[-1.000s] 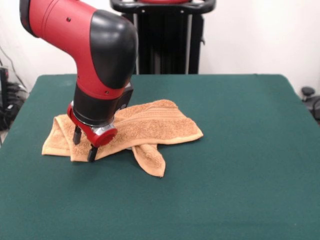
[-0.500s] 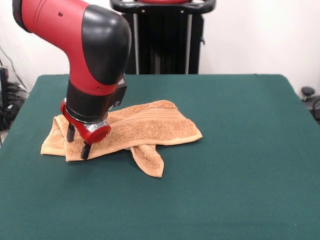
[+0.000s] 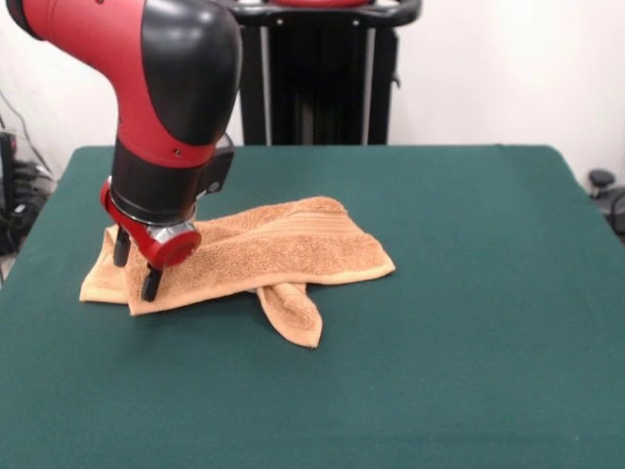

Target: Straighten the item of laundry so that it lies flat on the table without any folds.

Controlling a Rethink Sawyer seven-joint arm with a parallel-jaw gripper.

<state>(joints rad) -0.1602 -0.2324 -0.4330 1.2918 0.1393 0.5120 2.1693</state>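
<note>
The orange-tan towel point(image 3: 283, 249) lies crumpled on the dark green table point(image 3: 469, 322), left of centre. It is folded over itself, with a ribbed band showing near its far edge and one corner flap point(image 3: 293, 315) sticking out toward the front. My gripper point(image 3: 136, 268) hangs from the red and black arm over the towel's left end. Its two dark fingers point(image 3: 149, 283) stand apart, tips at or just above the cloth. I cannot tell whether they touch it. The arm hides part of the towel's left end.
The black pedestal point(image 3: 317, 73) stands behind the table's far edge. Cables and dark gear point(image 3: 12, 195) sit off the table's left side, and a dark object point(image 3: 604, 186) off its right side.
The arm and gripper have moved to the left in the picture and slightly up along the towel's left end. The towel has hardly shifted.
</note>
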